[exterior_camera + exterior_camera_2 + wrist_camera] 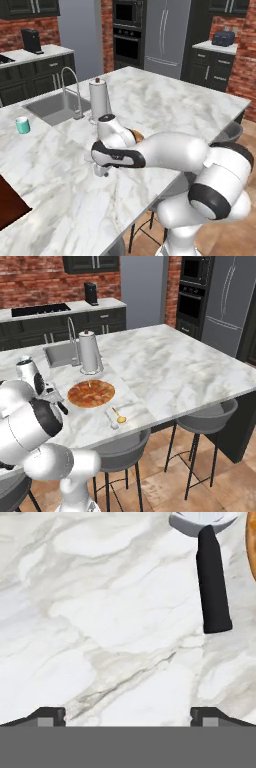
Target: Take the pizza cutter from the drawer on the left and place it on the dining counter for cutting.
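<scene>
Arm bent low over the dining counter (60,190), pincer (128,714) wide and empty, pizza cutter (212,587) just ahead.

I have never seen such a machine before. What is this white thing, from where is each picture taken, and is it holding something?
The white thing is a robot arm standing at a kitchen island. Two pictures come from cameras behind it, one on each side, looking forward over the dining counter. The third comes from a camera on its hand, looking down past the pincer, whose two dark tips stand wide apart and hold nothing.

On the marble lie a pizza, a small spoon, a paper towel roll beside the sink, and a teal mug. The hand view shows the pizza cutter lying on the counter, black handle and grey wheel, next to the pizza's edge.
</scene>
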